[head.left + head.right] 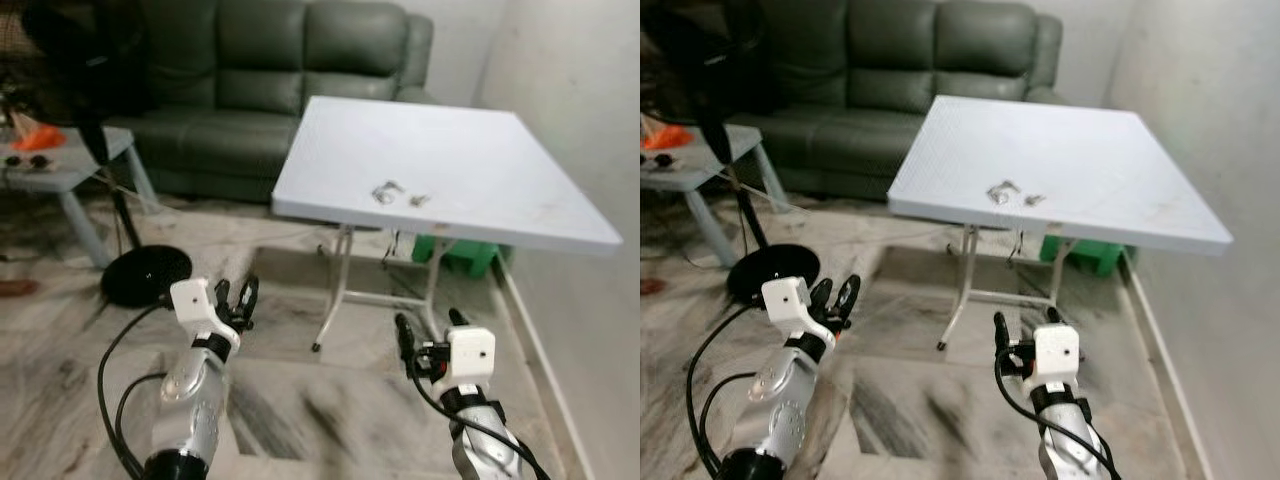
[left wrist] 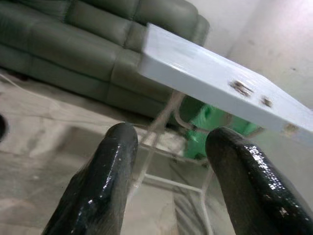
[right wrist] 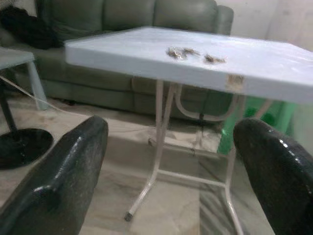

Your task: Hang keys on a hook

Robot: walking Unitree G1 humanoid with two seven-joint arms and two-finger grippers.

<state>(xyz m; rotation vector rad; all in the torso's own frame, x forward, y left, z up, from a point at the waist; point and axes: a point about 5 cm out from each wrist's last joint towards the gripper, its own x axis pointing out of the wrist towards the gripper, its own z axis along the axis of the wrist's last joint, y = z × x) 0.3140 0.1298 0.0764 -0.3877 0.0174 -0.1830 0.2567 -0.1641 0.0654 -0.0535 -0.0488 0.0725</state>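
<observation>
Keys (image 1: 386, 191) lie near the white table's (image 1: 500, 150) front edge in my head view; left gripper (image 1: 234, 300) and right gripper (image 1: 428, 331) hover low, fingers apart. Right wrist adds the fan base (image 3: 19, 147)

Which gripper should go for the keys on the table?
Right, probably. The keys lie near the white table's front edge, nearer the open right gripper than the left gripper, which is off to the table's left.
</observation>
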